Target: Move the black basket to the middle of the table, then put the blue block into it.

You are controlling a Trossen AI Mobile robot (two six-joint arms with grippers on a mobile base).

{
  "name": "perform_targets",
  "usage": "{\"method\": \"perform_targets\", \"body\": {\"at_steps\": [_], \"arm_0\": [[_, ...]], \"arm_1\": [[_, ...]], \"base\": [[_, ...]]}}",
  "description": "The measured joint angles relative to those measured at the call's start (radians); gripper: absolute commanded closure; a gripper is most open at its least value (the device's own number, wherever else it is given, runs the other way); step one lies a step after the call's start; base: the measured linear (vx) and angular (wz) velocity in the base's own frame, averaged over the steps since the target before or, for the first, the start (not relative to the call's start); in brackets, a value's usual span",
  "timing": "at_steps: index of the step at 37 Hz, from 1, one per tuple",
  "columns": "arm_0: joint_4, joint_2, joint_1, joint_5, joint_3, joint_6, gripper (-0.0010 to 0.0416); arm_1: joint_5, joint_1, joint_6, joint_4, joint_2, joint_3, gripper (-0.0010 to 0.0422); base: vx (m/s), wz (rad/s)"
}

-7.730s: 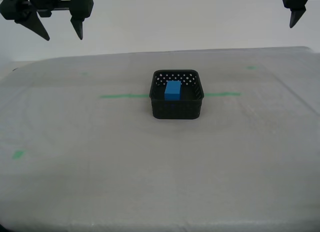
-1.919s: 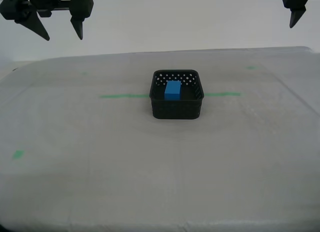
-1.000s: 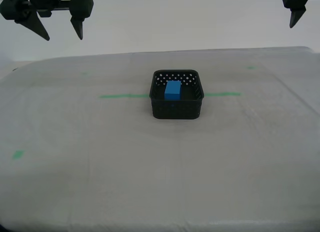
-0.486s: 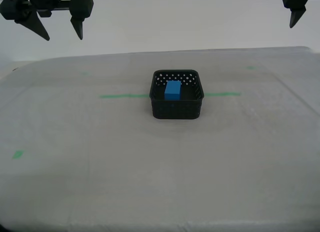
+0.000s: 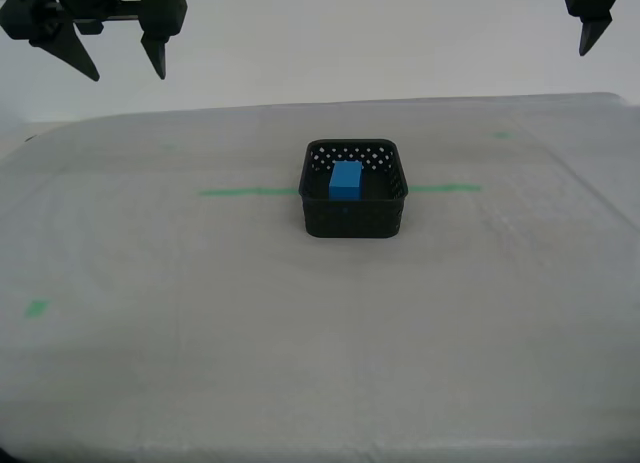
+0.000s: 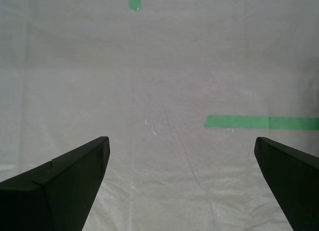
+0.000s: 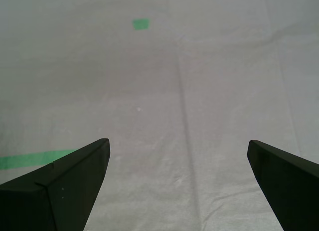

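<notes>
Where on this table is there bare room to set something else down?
Nearly everywhere. The table is bare in front of the black basket, and to both sides of it along the green tape line. Only the middle is taken: the basket stands there with the blue block inside. Both end effectors hang high, clear of the surface.

No readable text, label, brand, number or sign shows in any of the three views. The only markings are plain strips and small squares of green tape on the wrinkled whitish-grey cover of the wide flat table [image 5: 200, 363], and they carry no writing.
</notes>
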Motion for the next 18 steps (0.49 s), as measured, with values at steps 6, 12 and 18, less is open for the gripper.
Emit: {"method": "perform_targets", "body": {"at_steps": [6,12,18], "arm_0": [[0.0,0.0,-0.001,0.0,0.0,0.0,0.0019],[0.0,0.0,0.0,0.0,0.0,0.0,0.0018],[0.0,0.0,-0.001,0.0,0.0,0.0,0.0019]], "arm_1": [[0.0,0.0,0.0,0.0,0.0,0.0,0.0012],[0.0,0.0,0.0,0.0,0.0,0.0,0.0012],[0.0,0.0,0.0,0.0,0.0,0.0,0.0012]], "base": [[0.0,0.0],[0.0,0.0],[0.0,0.0]]}}
